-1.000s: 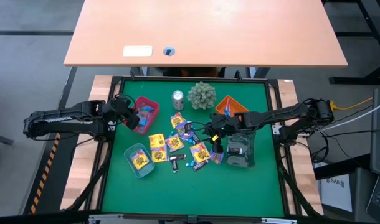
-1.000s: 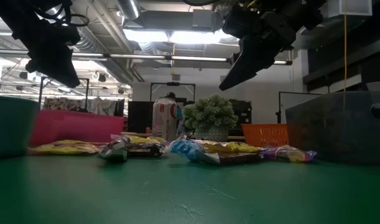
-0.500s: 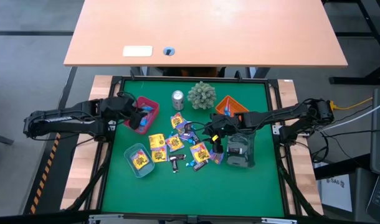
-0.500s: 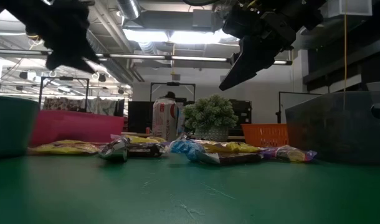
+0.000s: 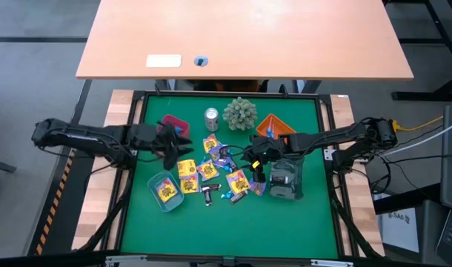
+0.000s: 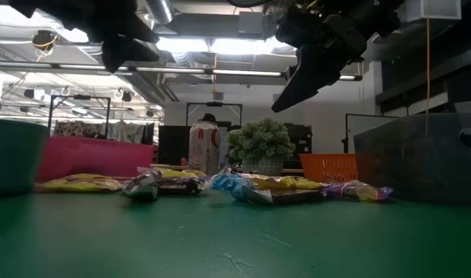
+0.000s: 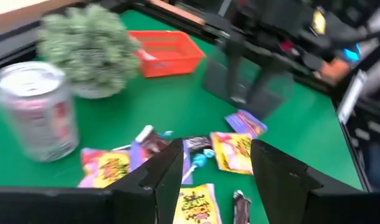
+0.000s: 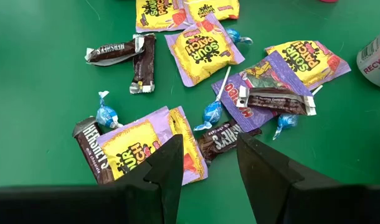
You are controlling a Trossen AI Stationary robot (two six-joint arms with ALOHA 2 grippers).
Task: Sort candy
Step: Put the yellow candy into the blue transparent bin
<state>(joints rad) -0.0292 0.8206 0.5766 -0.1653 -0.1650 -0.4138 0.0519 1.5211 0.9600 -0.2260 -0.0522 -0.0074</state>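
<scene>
Many candy pieces below right gripper, seemingly empty

1. The left gripper appears motion-blurred in the high view; finger outlines there cannot be resolved.
2. The pink tray is largely covered by the left arm in the high view; its contents cannot be determined.
3. In the low view, the teal tray is cut off at the picture's left edge, and the grey bin at the right edge.
4. The left wrist view is blurred; print on the silver can is unreadable.
5. In the right wrist view, the same can is cut off by the picture's edge.
6. In the low view, the candy overlaps edge-on; individual pieces cannot be counted.
</scene>
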